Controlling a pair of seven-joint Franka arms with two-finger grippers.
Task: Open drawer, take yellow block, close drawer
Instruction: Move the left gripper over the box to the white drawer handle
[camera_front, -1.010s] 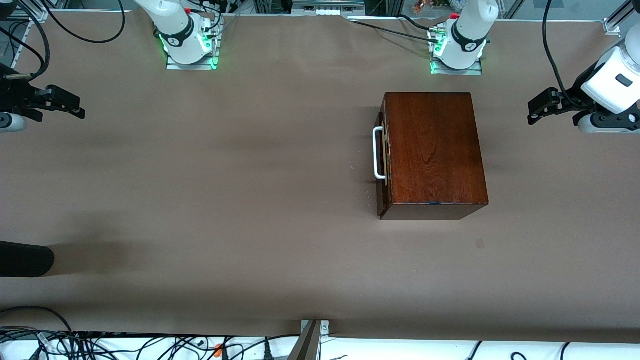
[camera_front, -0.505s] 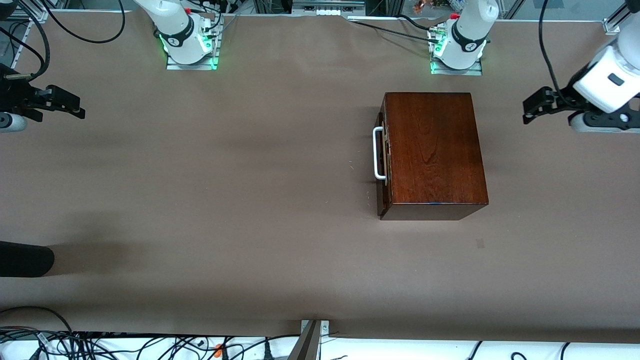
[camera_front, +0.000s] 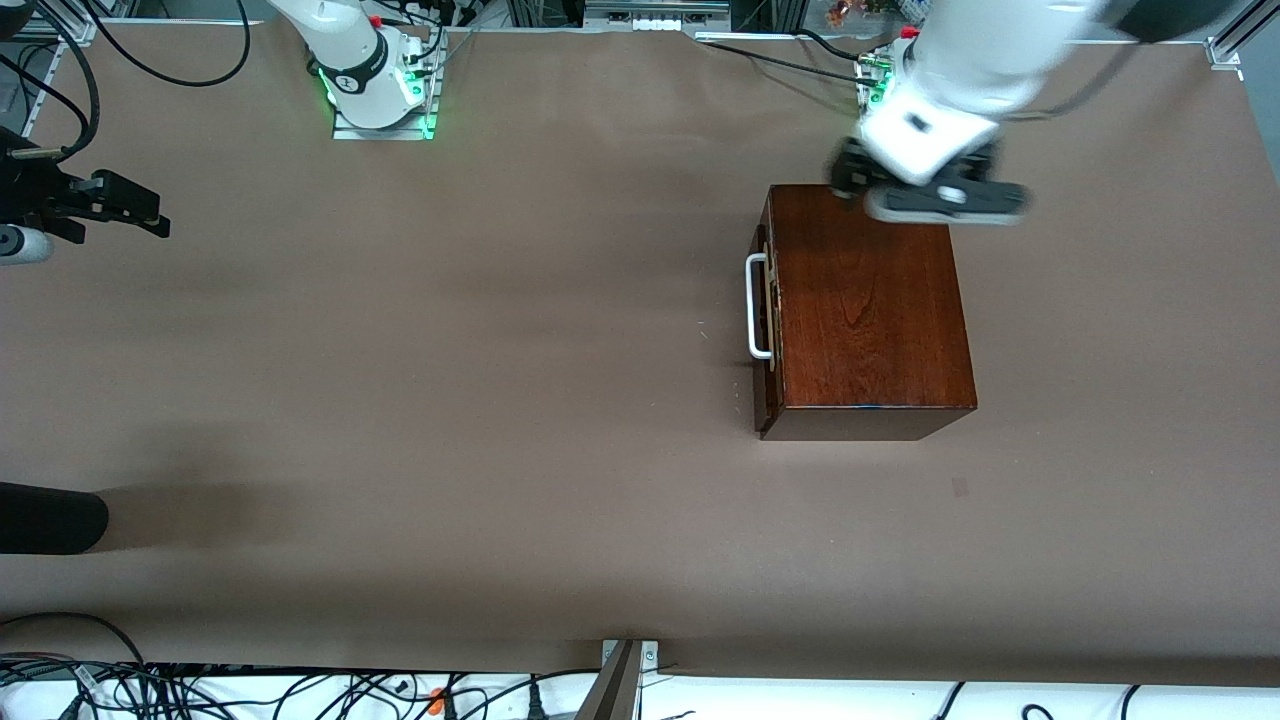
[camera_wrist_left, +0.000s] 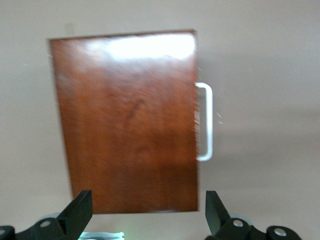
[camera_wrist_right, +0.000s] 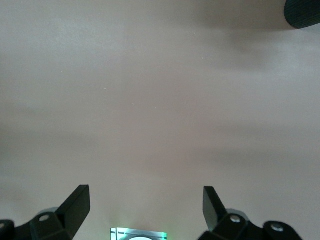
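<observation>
Motion belongs to the left arm alone: a second ago its left gripper (camera_front: 845, 180) hung off the desk's (camera_front: 500, 400) left-arm end, and now it is over the edge of the box (camera_front: 865, 300) closest to the robot bases, jaws spread wide and empty. That reads as the approach to opening. The drawer (camera_front: 766, 310) is shut, its white handle (camera_front: 756, 305) facing the right arm's end of the desk and untouched, so the yellow block is hidden, presumably inside. The right gripper (camera_front: 140, 212) waits at the right arm's end of the desk, unmoved, jaws wide apart and holding nothing. No brand, label or writing can be read anywhere
</observation>
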